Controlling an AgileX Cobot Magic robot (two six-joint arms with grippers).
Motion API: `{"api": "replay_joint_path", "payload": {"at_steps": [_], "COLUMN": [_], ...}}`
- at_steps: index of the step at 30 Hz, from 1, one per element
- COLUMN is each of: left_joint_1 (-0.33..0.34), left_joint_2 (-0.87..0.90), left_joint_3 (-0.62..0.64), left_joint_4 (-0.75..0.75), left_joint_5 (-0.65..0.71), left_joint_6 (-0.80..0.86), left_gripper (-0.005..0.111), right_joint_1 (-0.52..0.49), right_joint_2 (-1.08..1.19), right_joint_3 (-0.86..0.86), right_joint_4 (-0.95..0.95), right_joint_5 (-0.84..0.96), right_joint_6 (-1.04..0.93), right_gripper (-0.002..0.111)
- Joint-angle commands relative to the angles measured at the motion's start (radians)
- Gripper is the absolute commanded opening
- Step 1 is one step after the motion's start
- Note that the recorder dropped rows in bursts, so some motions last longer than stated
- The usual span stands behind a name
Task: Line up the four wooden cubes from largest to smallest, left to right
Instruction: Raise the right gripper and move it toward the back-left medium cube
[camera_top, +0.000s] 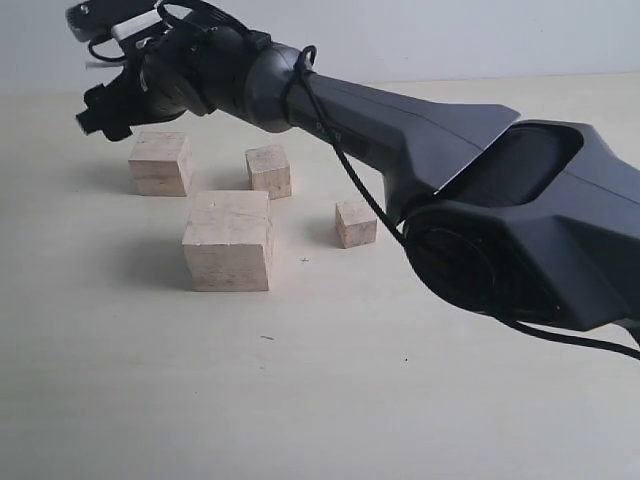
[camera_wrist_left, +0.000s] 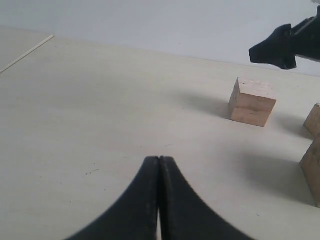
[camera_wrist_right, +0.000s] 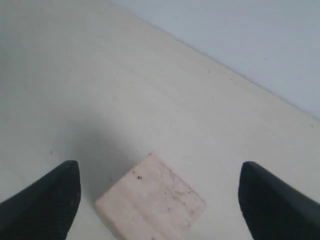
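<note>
The right end effector hangs wide open and empty, directly over the second cube, which stands on the bench at far left, beyond the largest cube; the third cube and smallest cube lie further right. The second cube sits skewed to the fingers, so a wrist turn probably comes before descent; a cube has no long axis. The left end effector is pinched closed on nothing, well apart; the right arm is nearer.
</note>
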Motion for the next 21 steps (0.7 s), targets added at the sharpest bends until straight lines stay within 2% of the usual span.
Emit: {"api": "replay_joint_path", "payload": {"at_steps": [1,6,9,13,17,21], "left_joint_1": [0.001,0.001,0.001,0.001,0.001,0.001], "left_joint_2": [-0.004,-0.004,-0.004,-0.004,-0.004,-0.004], "left_joint_3": [0.004,0.004,0.004,0.004,0.004,0.004], "left_joint_4": [0.001,0.001,0.001,0.001,0.001,0.001], "left_joint_5": [-0.009,-0.009,-0.009,-0.009,-0.009,-0.009], "left_joint_6": [-0.004,-0.004,-0.004,-0.004,-0.004,-0.004], "left_gripper": [0.0,0.0,0.0,0.0,0.0,0.0], "right_joint_1": [-0.004,-0.004,-0.015,-0.072,-0.143,-0.188], "right_joint_2": [-0.028,-0.041,-0.065,-0.112,-0.149,-0.156], "right_joint_3": [-0.006,-0.006,-0.006,-0.006,-0.006,-0.006], "right_joint_4": [0.112,0.179,0.22,0.417,0.688,0.839], "right_joint_5": [0.157,0.242,0.285,0.3,0.318,0.388], "right_joint_6": [-0.337,-0.381,-0.41,-0.48,-0.671,-1.019], "right_gripper": [0.073,0.054,0.053,0.053,0.053,0.053]}}
